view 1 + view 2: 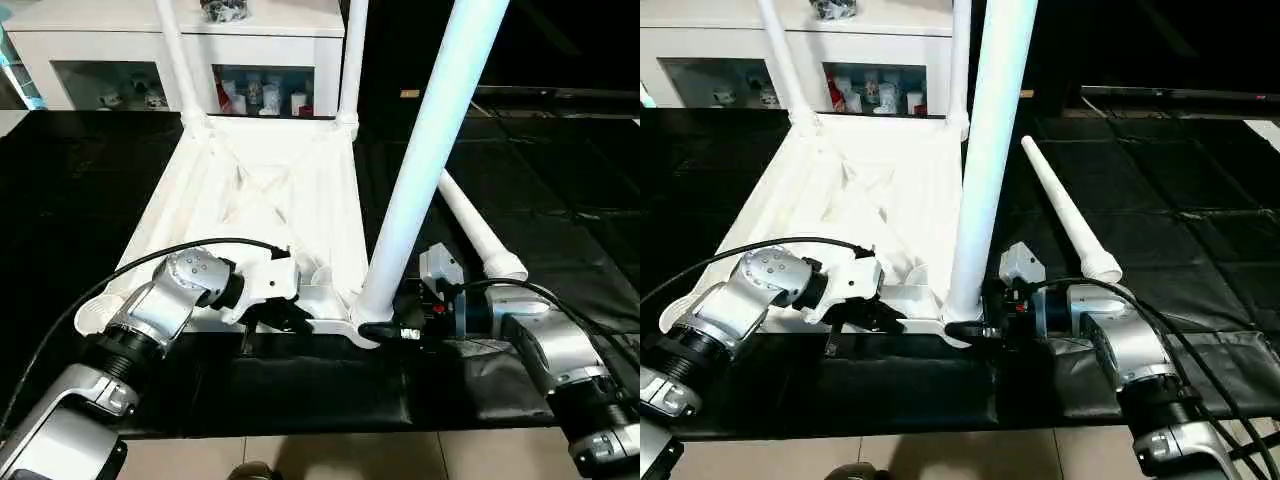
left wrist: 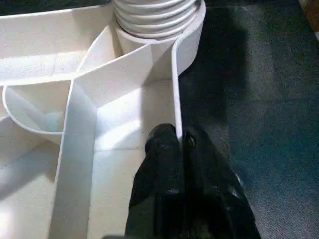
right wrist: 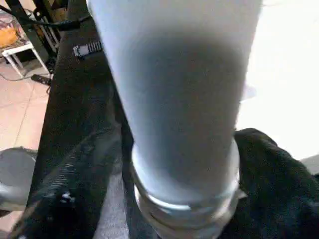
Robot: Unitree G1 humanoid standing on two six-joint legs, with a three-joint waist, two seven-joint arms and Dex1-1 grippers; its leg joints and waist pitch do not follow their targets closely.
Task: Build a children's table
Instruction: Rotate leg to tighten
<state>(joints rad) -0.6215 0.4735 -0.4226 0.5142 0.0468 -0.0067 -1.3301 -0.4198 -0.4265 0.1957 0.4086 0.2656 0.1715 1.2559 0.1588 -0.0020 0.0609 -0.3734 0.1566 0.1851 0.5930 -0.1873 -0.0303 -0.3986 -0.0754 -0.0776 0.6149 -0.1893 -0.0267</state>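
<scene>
Our left gripper's fingers (image 2: 169,164) clamp the tabletop (image 1: 250,190) rim at centre frame; our right gripper (image 3: 184,199) straddles the upright leg (image 1: 420,170), grip uncertain. A loose leg (image 1: 480,235) lies right of centre.

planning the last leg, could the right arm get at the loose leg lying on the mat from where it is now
Probably yes. The loose leg lies on the black mat just beyond the right tool, nothing between them. But that tool's fingers sit either side of the upright leg in the near corner socket, so it must back off first.
</scene>
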